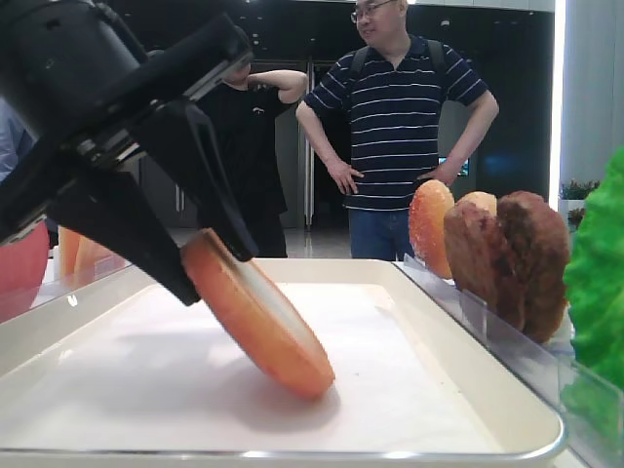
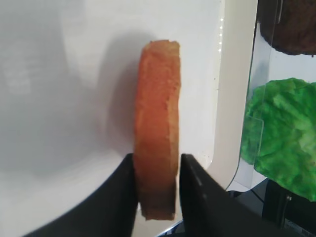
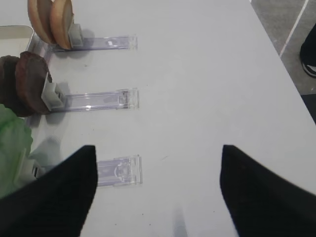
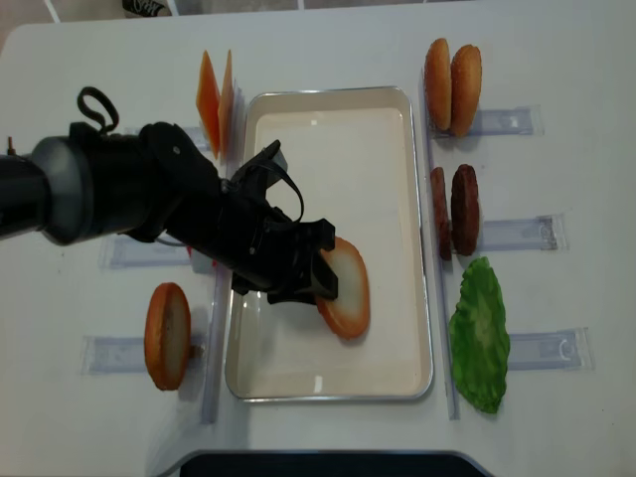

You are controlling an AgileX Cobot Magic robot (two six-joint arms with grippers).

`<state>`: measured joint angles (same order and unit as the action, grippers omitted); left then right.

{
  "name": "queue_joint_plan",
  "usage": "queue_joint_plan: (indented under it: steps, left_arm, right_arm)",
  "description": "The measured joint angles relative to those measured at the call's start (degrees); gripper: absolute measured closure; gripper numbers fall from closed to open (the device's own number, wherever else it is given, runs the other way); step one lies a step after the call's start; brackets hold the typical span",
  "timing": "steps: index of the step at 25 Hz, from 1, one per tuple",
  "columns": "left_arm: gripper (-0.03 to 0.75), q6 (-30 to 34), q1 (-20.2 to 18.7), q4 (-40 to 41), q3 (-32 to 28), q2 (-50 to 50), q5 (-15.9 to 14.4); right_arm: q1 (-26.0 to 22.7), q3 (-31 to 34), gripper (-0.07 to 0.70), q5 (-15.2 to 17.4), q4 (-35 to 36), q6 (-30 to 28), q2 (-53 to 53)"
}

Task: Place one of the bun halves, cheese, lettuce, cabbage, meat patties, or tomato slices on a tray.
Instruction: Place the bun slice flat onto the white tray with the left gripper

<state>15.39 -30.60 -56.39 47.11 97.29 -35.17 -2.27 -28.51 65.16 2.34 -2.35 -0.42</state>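
From the high exterior view I see the left gripper (image 1: 210, 263) with its jaws around a bun half (image 1: 258, 314), which tilts steeply with its lower edge down on the liner of the tray (image 1: 458, 390). The left wrist view adds what that one hides: the jaws sit close against both faces of the disc, though I cannot tell whether they press it or have just let go. The overhead view places the bun half at about 5 o'clock from the tray's middle, with bare liner toward 12 o'clock. The rim at 3 o'clock runs just beside the meat patties (image 4: 455, 211) and the lettuce (image 4: 479, 336). On the right wrist view my right gripper (image 3: 158, 190) has its jaws spread wide over bare counter (image 3: 207, 79), holding nothing.
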Motion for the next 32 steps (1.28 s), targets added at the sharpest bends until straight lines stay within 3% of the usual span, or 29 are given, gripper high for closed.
queue_joint_plan:
  steps: [2,8,13,15,23,29,32]
  left_arm:
    - [0.424,0.0,0.0,0.0,0.0,0.0,-0.05]
    - [0.354,0.0,0.0,0.0,0.0,0.0,-0.17]
    - [0.157,0.0,0.0,0.05,0.0,0.0,-1.3]
    - [0.113,-0.68,0.0,0.77,0.0,0.0,-1.4]
    - [0.086,-9.56,0.0,11.4,0.0,0.0,-2.73]
    - [0.086,-12.47,0.0,15.11,0.14,-2.06,-2.99]
    - [0.086,-14.38,0.0,18.07,1.62,-2.8,-5.17]
  right_arm:
    - [0.0,0.0,0.108,0.0,0.0,0.0,0.0]
    - [0.0,0.0,0.108,0.0,0.0,0.0,0.0]
    - [0.0,0.0,0.108,0.0,0.0,0.0,0.0]
    - [0.0,0.0,0.108,0.0,0.0,0.0,0.0]
    - [0.0,0.0,0.108,0.0,0.0,0.0,0.0]
    - [0.0,0.0,0.108,0.0,0.0,0.0,0.0]
    - [0.0,0.0,0.108,0.0,0.0,0.0,0.0]
